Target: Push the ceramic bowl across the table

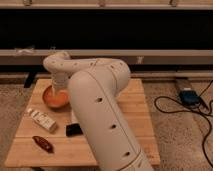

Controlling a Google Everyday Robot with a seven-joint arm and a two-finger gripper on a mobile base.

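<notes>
The ceramic bowl, orange-red and shallow, sits near the far left corner of the wooden slatted table. My white arm reaches from the front over the table and bends back to the left. The gripper points down at the bowl's right rim, at or inside it. The arm hides the right part of the bowl and the middle of the table.
A white box-like pack, a small black object and a reddish-brown item lie on the table's left front. Black cables and a blue device lie on the floor at the right. A dark wall unit runs behind.
</notes>
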